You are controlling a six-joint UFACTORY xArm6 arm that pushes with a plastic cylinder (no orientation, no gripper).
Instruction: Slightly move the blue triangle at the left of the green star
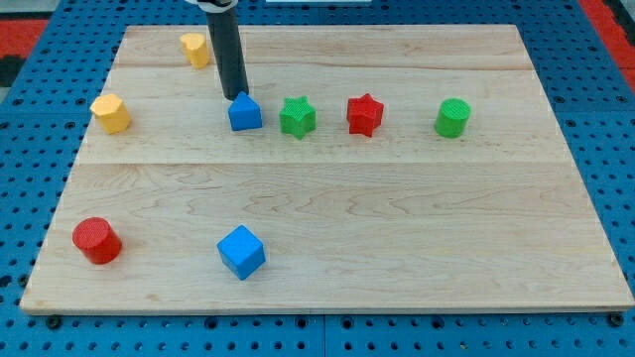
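Observation:
The blue triangle (245, 113) sits on the wooden board, just left of the green star (297, 117), with a small gap between them. My tip (236, 96) is at the triangle's top-left edge, touching it or nearly so. The dark rod comes down from the view's top.
A red star (364, 115) and a green cylinder (452, 118) lie in the same row to the right. Two yellow blocks (194, 49) (111, 113) are at upper left. A red cylinder (96, 240) and a blue cube (241, 252) are at lower left.

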